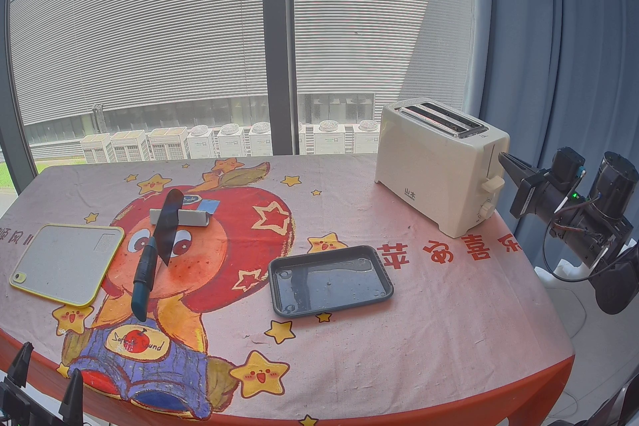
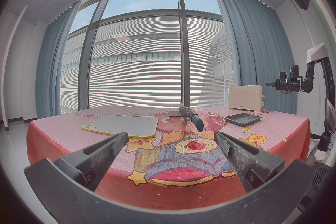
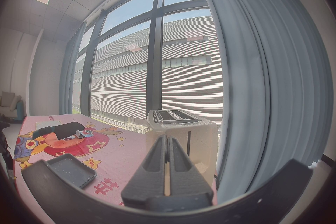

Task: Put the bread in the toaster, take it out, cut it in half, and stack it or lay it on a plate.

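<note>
Toaster point(image 1: 439, 164) just beside closed right gripper point(image 1: 507, 161); left gripper point(image 2: 170, 137) open.

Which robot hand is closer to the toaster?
Right. The right gripper hangs shut just beside the toaster; the left gripper is open at the near edge of the table, far off.

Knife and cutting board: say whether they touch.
Apart. The head view shows a strip of tablecloth between the knife handle and the cutting board.

Left claw point(image 2: 170, 140) gapes wide; right claw point(image 3: 167, 142) is pressed closed, held level.
</note>
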